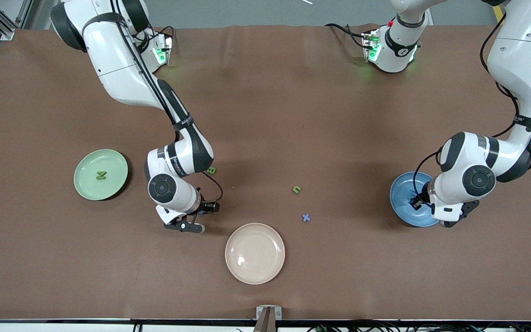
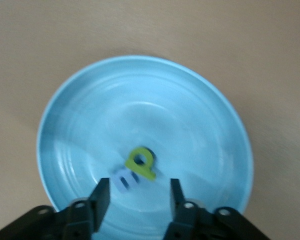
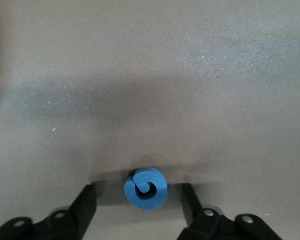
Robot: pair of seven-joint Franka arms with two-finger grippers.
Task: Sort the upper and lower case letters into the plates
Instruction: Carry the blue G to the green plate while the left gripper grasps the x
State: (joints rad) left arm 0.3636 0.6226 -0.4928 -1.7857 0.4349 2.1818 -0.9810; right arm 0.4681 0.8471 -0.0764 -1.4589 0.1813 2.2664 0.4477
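Note:
My left gripper (image 1: 437,212) hangs open over the blue plate (image 1: 403,196) at the left arm's end of the table. In the left wrist view the open gripper (image 2: 138,192) is above the plate (image 2: 190,120), which holds a yellow-green letter (image 2: 141,163) and a pale blue letter (image 2: 123,180). My right gripper (image 1: 195,217) is low over the table, between the green plate (image 1: 88,190) and the beige plate. In the right wrist view it (image 3: 138,196) is open around a round blue letter (image 3: 145,187) lying on the table. A green N (image 1: 101,175) lies in the green plate.
A cream-beige plate (image 1: 255,267) sits near the front camera. Loose on the table are a green letter (image 1: 211,170) beside the right arm's wrist, a small green letter (image 1: 296,189) and a blue x (image 1: 306,217) mid-table.

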